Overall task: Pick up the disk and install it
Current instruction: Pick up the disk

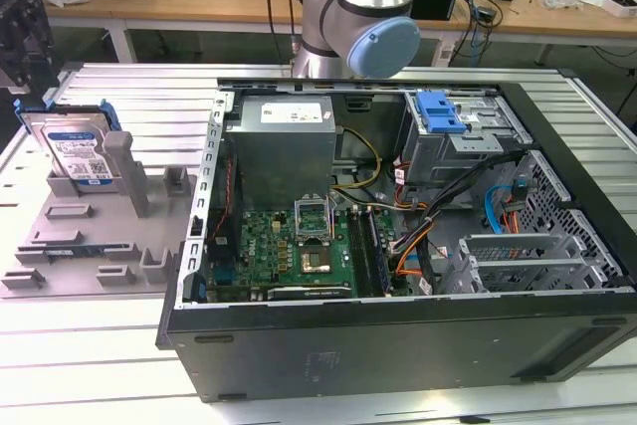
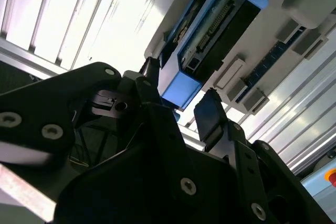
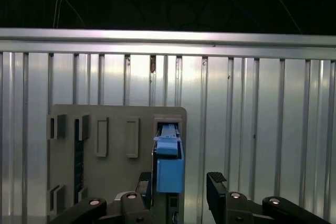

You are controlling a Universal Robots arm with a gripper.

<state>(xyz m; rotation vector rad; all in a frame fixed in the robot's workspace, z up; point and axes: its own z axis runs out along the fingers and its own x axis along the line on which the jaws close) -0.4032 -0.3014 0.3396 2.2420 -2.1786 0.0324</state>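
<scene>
slatted table point(image 1: 80, 365) bears one grey rack point(image 1: 90, 236), one upright disk point(image 1: 78, 151), one open computer case.

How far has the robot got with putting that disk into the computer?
Nothing looks finished yet. The disk stands in its grey holder, outside the open computer case. In the first wrist view the hand is open, with a finger on either side of the disk's end, not closed on it. Gripping, lifting and fitting it are all left.
</scene>
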